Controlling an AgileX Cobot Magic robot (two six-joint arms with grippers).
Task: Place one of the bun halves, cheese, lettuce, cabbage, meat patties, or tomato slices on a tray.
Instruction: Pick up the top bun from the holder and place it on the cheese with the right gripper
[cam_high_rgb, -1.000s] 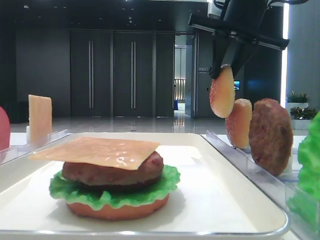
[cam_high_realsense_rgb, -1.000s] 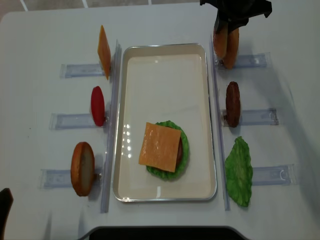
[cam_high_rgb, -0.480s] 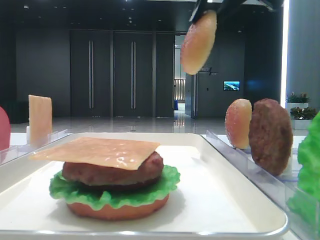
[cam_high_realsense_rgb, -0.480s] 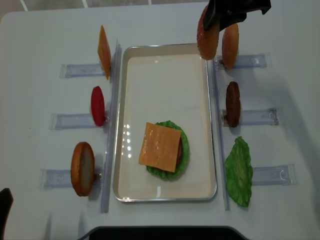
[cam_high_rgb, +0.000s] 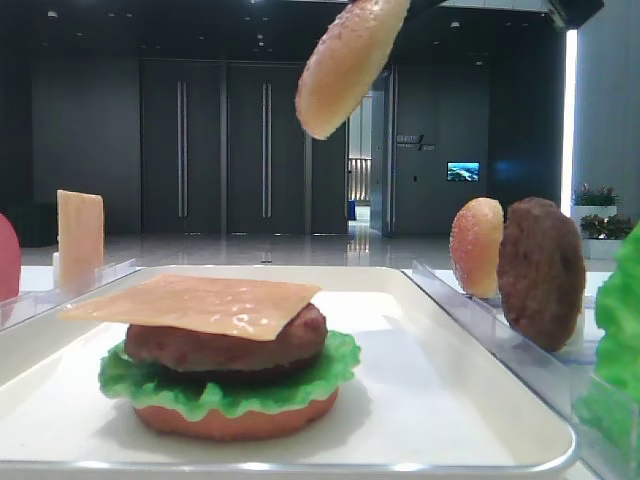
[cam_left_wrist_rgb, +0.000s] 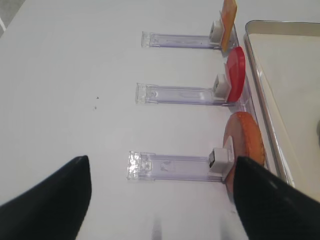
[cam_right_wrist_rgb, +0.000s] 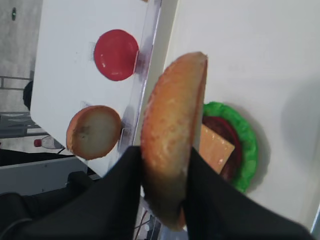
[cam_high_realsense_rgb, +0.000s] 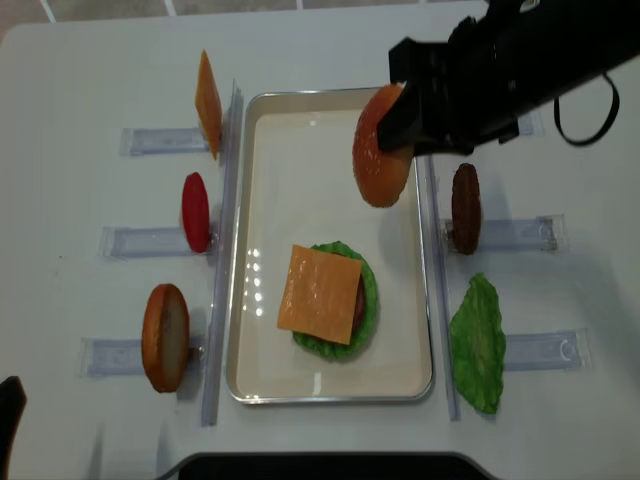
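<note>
**Golden sesame bun top in transit; stack on tray lacks only its lid**

Item 1. Bun top (cam_high_realsense_rgb: 380, 160), domed, speckled with pale seeds. Held on edge by the right gripper (cam_right_wrist_rgb: 162, 165), its two dark fingers (cam_right_wrist_rgb: 122, 185) clamped on the flat faces. Position: in the air above the far half of the tray (cam_high_realsense_rgb: 330, 120), not touching anything, tilted in the low front view.

Item 2. Stack on the tray, near half: reddish bun bottom (cam_high_rgb: 235, 420), lettuce (cam_high_rgb: 225, 385), meat patty (cam_high_rgb: 225, 340), cheese slice (cam_high_rgb: 190, 303) on top, sitting askew. These four layers are judged done.

Item 3. Left gripper (cam_left_wrist_rgb: 160, 200): fingers apart and empty, hovering over the bare table beside the left racks.

Item 4. Stock not used, on clear racks either side of the tray. Left side: spare cheese (cam_high_realsense_rgb: 207, 103), tomato slice (cam_high_realsense_rgb: 195, 211), plain bun half (cam_high_realsense_rgb: 165, 336). Right side: second sesame bun (cam_high_rgb: 476, 246), spare patty (cam_high_realsense_rgb: 465, 207), spare lettuce leaf (cam_high_realsense_rgb: 478, 343).

Status. Pick-up of the bun top is judged complete. Left to do: carry it toward the near half of the tray, turn it dome-up, lower it onto the cheese, let go.
</note>
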